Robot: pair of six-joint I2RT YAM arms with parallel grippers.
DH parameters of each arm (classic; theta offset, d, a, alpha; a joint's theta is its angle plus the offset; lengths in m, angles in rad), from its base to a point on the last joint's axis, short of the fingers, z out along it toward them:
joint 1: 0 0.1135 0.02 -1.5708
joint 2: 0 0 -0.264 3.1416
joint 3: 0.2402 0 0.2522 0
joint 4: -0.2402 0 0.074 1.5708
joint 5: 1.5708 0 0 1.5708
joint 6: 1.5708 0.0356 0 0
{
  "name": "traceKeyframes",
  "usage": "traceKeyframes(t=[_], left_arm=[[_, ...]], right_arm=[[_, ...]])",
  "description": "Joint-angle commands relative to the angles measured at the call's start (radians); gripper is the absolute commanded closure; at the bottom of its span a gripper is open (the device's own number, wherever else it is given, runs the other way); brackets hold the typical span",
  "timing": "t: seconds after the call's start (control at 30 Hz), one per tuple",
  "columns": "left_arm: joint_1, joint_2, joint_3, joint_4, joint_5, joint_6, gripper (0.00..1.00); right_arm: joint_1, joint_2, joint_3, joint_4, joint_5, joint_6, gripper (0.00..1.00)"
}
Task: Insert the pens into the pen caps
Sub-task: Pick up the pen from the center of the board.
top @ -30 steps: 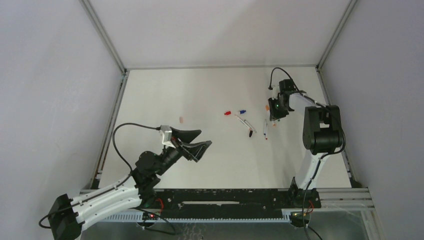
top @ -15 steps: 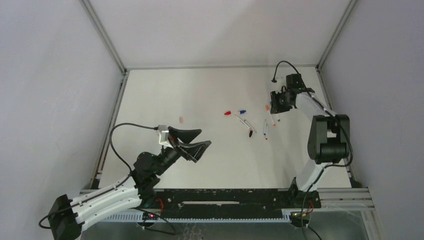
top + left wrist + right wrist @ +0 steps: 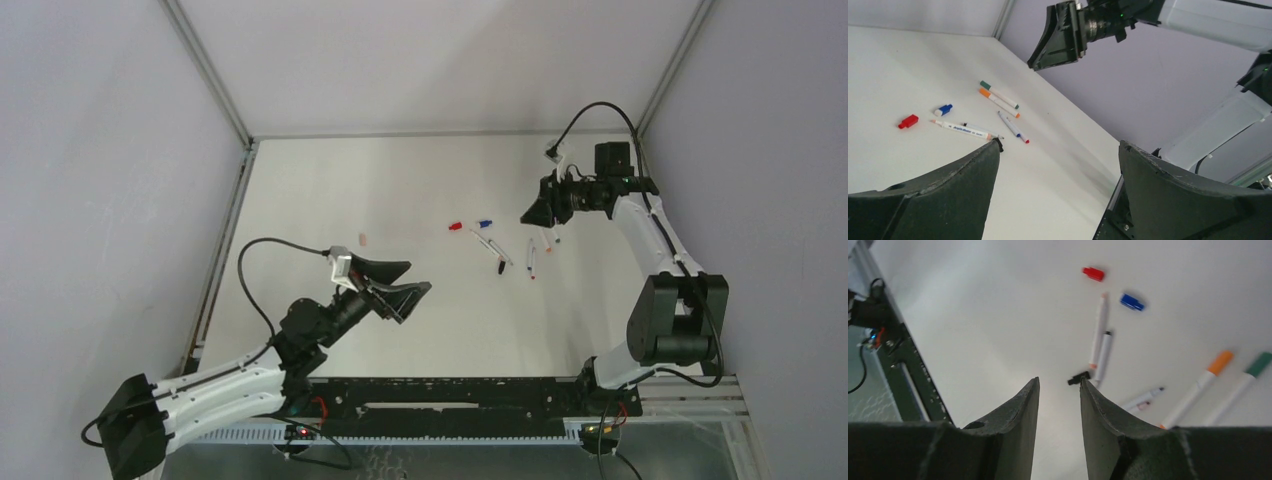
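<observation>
Nothing stands between the jaws of my left pincer (image 3: 1058, 147). Ahead of it bare counter (image 3: 400, 190) runs as far as the pens (image 3: 492, 247), scattered with a red cap (image 3: 455, 227) and a blue cap (image 3: 485, 223) beside them. My right pincer (image 3: 527, 216) hangs above that clutter, with the black cap (image 3: 1078, 378) well below its tip. Leftward in its own view the counter lies open.

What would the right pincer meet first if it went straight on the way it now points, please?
Either the black cap or bare table beside it, well beyond the parted fingertips of the right pincer. Which of them it might reach first is unclear.
</observation>
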Motion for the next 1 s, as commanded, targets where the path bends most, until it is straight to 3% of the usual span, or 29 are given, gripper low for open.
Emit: traceKeyframes(t=[0.0, 0.17, 0.47, 0.73, 0.97], left_arm=[[0.006, 0.035, 0.044, -0.019, -0.021, -0.016, 0.07], [0.007, 0.061, 0.085, -0.149, -0.082, -0.002, 0.08], [0.013, 0.064, 0.139, -0.379, -0.234, 0.028, 0.09], [0.017, 0.063, 0.130, -0.411, -0.269, 0.022, 0.10], [0.018, 0.057, 0.118, -0.412, -0.272, 0.018, 0.11]], right_arm=[[0.049, -0.037, -0.009, -0.039, -0.164, -0.057, 0.56], [0.162, -0.033, -0.008, -0.023, -0.069, -0.053, 0.56], [0.354, 0.063, 0.000, 0.079, 0.308, 0.019, 0.57], [0.429, 0.194, 0.025, 0.142, 0.545, 0.093, 0.71], [0.453, 0.284, 0.047, 0.149, 0.641, 0.102, 0.72]])
